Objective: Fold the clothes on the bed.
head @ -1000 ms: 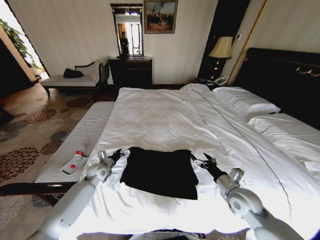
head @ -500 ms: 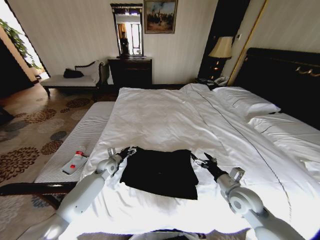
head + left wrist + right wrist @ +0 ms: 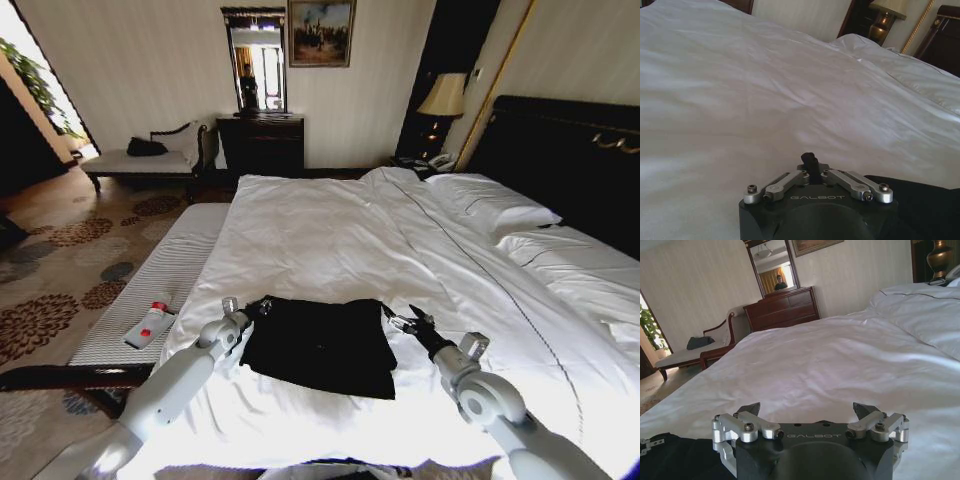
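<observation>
With the black T-shirt (image 3: 320, 345) lying partly folded near the foot of the bed (image 3: 330, 240), the left gripper (image 3: 262, 305), jaws together, reaches its far corner while the right gripper (image 3: 404, 321) waits open alongside, apparently readying another fold that needs a firm pinch.

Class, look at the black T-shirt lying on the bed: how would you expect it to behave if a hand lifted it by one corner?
The black T-shirt lies flat in soft folded layers on the bed, so it would probably droop and unfold rather than hold shape. It looks thin, so likely light. On the smooth sheet it may slide if pushed.
</observation>
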You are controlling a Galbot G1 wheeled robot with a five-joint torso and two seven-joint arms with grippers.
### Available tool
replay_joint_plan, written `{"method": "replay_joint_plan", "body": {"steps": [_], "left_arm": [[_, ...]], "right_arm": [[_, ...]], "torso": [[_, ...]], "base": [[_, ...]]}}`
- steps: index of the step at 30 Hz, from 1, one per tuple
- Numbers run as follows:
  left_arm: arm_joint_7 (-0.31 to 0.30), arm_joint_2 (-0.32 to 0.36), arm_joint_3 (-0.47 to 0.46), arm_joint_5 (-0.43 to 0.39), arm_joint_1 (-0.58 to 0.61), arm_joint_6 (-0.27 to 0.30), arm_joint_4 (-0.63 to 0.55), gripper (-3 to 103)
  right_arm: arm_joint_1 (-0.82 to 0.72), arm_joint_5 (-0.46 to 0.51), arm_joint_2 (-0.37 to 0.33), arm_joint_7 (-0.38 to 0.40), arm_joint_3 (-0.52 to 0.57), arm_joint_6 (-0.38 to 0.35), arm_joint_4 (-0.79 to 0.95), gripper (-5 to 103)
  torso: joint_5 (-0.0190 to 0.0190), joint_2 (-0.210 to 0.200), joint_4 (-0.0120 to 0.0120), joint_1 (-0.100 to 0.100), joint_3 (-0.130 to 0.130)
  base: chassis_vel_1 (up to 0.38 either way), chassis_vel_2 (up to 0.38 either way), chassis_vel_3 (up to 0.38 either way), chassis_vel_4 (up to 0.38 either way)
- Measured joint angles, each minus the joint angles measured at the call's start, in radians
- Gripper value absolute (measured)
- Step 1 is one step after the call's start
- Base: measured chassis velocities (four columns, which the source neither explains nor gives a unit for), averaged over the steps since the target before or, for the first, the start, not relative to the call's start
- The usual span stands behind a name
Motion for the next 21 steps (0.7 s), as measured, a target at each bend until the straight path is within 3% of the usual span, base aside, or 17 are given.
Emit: {"method": "replay_joint_plan", "body": {"steps": [6, 14, 16, 21], "left_arm": [[-0.016, -0.001, -0.014, -0.002, 0.013, -0.004, -0.016, 2], [-0.046, 0.021, -0.029, -0.028, 0.016, -0.014, -0.053, 2], [-0.060, 0.026, -0.032, -0.048, 0.001, -0.017, -0.058, 2], [-0.079, 0.050, -0.044, -0.091, -0.018, -0.018, -0.082, 2]], "right_arm": [[0.035, 0.066, 0.003, 0.018, -0.013, -0.032, -0.020, 100], [0.143, 0.250, 0.001, 0.037, -0.034, -0.116, -0.147, 100], [0.161, 0.258, 0.007, 0.033, -0.037, -0.125, -0.193, 100], [0.202, 0.258, 0.023, 0.015, -0.052, -0.134, -0.277, 100]], "torso": [[-0.0001, 0.000, 0.0001, 0.000, 0.000], [-0.0001, 0.000, 0.0004, 0.000, 0.000], [-0.0001, 0.000, -0.0004, 0.000, 0.000], [0.0002, 0.000, 0.0002, 0.000, 0.000]], "base": [[0.000, 0.000, 0.000, 0.000], [0.000, 0.000, 0.000, 0.000], [0.000, 0.000, 0.000, 0.000], [0.000, 0.000, 0.000, 0.000]]}}
